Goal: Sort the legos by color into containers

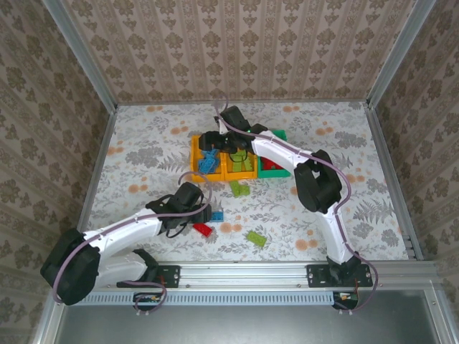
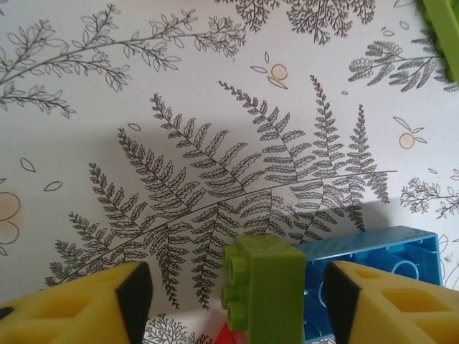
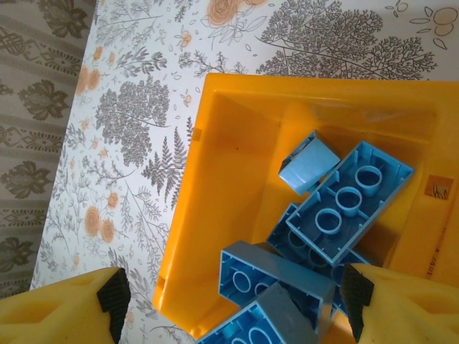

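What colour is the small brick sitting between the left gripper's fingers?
Lime green; the brick shows best in the left wrist view, beside a blue brick.

Bins: two orange bins, one green bin. Loose on the counter, seen from above: three green bricks, one red brick, one blue brick.

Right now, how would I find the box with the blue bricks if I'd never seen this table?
On the flowery table, look to the middle, where a green bin and two orange-yellow ones stand in a row. Take the orange-yellow bin at the left end, below the right gripper. Its neighbour is orange-yellow too, but this one is piled with blue bricks.
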